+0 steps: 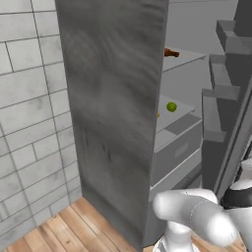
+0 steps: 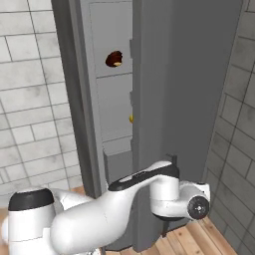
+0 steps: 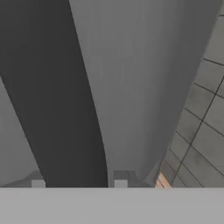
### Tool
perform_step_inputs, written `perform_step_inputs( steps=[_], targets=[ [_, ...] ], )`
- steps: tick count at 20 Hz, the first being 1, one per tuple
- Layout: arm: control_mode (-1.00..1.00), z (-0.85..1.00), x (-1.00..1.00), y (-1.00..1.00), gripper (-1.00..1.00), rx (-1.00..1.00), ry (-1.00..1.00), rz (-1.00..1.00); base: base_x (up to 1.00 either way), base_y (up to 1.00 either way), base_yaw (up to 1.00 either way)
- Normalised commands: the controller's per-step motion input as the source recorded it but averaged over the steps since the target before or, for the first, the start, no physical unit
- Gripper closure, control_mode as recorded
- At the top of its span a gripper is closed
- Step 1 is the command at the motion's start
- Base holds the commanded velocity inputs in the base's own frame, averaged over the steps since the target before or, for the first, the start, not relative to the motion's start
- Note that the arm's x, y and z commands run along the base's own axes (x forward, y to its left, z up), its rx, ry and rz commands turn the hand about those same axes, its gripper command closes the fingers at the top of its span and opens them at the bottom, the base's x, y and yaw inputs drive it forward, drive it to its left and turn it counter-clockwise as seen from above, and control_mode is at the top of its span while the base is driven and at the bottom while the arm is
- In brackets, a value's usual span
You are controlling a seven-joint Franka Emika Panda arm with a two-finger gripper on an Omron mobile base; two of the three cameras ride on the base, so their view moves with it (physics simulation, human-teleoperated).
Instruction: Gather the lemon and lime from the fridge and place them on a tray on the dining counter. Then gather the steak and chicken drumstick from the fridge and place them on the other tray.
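Note:
The fridge (image 1: 118, 98) stands open, and its grey door (image 2: 189, 89) is swung out to the right. On a middle shelf lies the green lime (image 1: 171, 106). Beside it a sliver of the yellow lemon (image 1: 158, 114) peeks past the fridge wall, and the lemon (image 2: 131, 118) also shows at the door's edge. A brown piece of meat (image 1: 171, 52) rests on the upper shelf; I cannot tell whether it is the steak or the drumstick. In the hand view my gripper (image 3: 79, 183) is low on the door, its fingertips (image 3: 120, 182) on either side of the dark vertical handle (image 3: 57, 109).
Grey tiled walls (image 1: 29, 113) flank the fridge on both sides. Wooden floor (image 1: 64, 231) lies below. A grey drawer (image 1: 177, 147) sits under the fruit shelf. Door bins (image 1: 221, 93) jut out on the right. My white arm (image 2: 124, 199) crosses in front of the fridge opening.

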Motion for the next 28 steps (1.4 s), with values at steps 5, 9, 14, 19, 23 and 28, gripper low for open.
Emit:
perform_step_inputs(
  steps=[5, 9, 14, 19, 23, 28],
  targets=[
    [-1.0, 0.21, -0.8, -0.14, -1.0, 0.0, -0.05, -0.18, 0.0, 0.0, 0.0],
    [-1.0, 0.48, -0.91, -0.13, -1.0, 0.0, -0.11, -0.1, 0.0, 0.0, 0.0],
    [-1.0, 0.61, -0.94, -0.2, -1.0, -0.01, -0.09, -0.06, 0.0, 0.0, 0.0],
    [-1.0, 0.78, -0.93, 0.02, -1.0, -0.08, -0.11, -0.03, 0.0, 0.0, 0.0],
    [-1.0, 1.0, -0.67, 0.39, -1.0, -0.16, -0.12, -0.05, 0.0, 0.0, 0.0],
    [-1.0, 1.0, -0.4, 0.74, -1.0, -0.23, -0.13, -0.04, 0.0, 0.0, 0.0]
  ],
)
